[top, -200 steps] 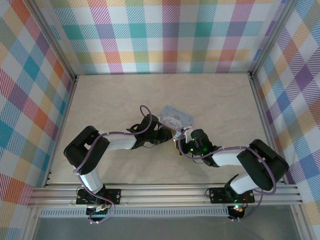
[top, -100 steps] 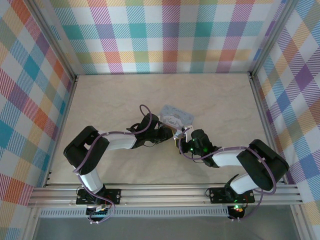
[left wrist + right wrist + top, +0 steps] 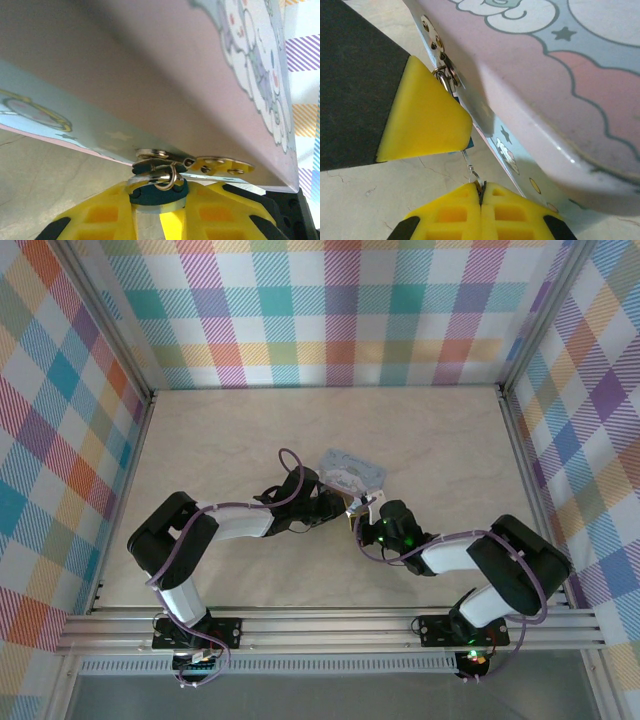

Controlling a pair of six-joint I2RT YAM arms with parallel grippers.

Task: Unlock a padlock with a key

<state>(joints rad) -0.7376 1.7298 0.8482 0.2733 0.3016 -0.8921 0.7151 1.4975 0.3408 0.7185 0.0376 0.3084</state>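
top external, right gripper [image 3: 357, 510] nudged leftward

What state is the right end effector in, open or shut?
Shut. The right end effector has its yellow fingers pressed together, pinching the thin key.

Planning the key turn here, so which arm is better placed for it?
Right, probably. The right hand is shut on the key, which runs up toward the padlock; the left hand clamps the padlock body.
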